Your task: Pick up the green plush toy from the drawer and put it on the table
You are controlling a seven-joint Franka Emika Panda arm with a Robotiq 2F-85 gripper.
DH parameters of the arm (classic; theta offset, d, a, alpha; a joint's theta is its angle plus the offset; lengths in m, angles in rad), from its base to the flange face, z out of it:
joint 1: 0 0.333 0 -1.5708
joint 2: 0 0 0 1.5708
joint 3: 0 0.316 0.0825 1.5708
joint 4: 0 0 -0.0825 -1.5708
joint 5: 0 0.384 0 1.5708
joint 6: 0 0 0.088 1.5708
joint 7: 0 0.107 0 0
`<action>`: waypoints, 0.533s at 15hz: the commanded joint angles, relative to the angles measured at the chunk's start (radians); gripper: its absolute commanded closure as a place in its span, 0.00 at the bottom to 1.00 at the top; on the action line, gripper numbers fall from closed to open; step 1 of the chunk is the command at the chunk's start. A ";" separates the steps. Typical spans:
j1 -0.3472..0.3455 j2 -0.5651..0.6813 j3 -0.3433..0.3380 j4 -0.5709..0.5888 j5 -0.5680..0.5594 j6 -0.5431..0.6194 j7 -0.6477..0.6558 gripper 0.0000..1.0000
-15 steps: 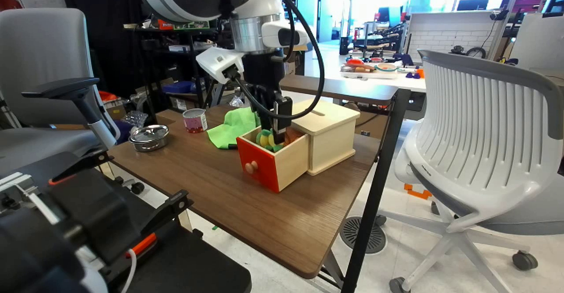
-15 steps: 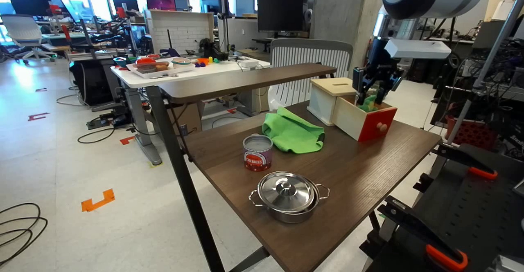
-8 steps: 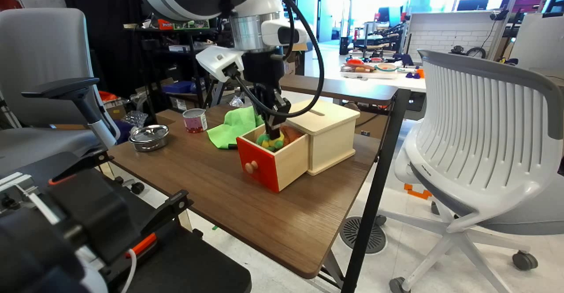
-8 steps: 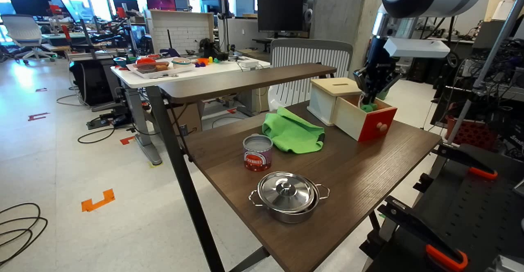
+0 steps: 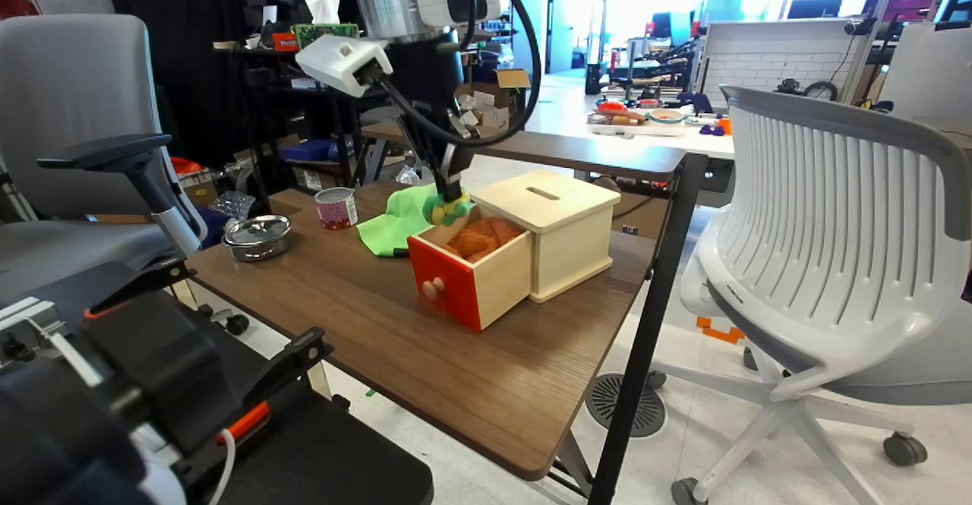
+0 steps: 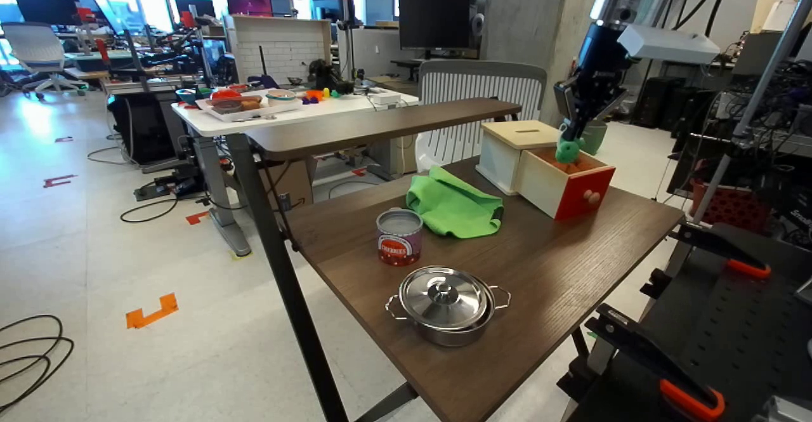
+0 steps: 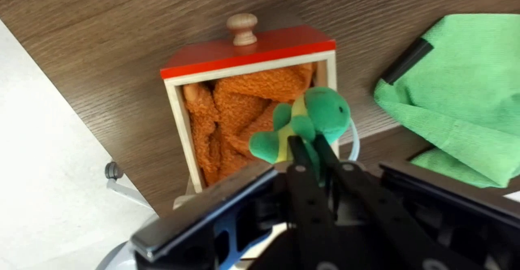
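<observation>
A: Far left in the wrist view?

B: Pale floor, wood-grain counter (image 7: 81, 59), then the drawer (image 7: 248, 60), pulled out, with rumpled orange cloth (image 7: 239, 107) inside.

A: And moving right?

B: The green plush toy (image 7: 302, 128), over the drawer's right part; above the orange cloth in both exterior views, with the exact gap below hard to tell.

A: Fingers (image 7: 302, 180) apart?

B: No, clamped on the toy's body, nearly together, with only a sliver of green between.

A: And the long axis?

B: Slanting up to the right, crosswise to the fingers, with the foot end over the orange cloth and the head (image 7: 326, 109) overlapping the right wall (image 7: 331, 71).

A: So, out over that wall?

B: Probably the shortest way: up a little, then head first, rather than back across the whole drawer. Out already, by the look of it, but not yet on the counter.

A: See any snag?

B: Perhaps the pale loop (image 7: 356, 142) beside the head. Farther right, a green cloth (image 7: 467, 91); better to set down on wood than on that.
</observation>
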 commanded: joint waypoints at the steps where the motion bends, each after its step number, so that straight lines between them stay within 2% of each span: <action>1: -0.042 -0.134 0.089 -0.094 0.112 0.018 -0.142 0.98; 5: -0.034 -0.168 0.157 -0.121 0.285 -0.012 -0.321 0.98; 8: -0.014 -0.148 0.186 -0.147 0.342 -0.011 -0.403 0.98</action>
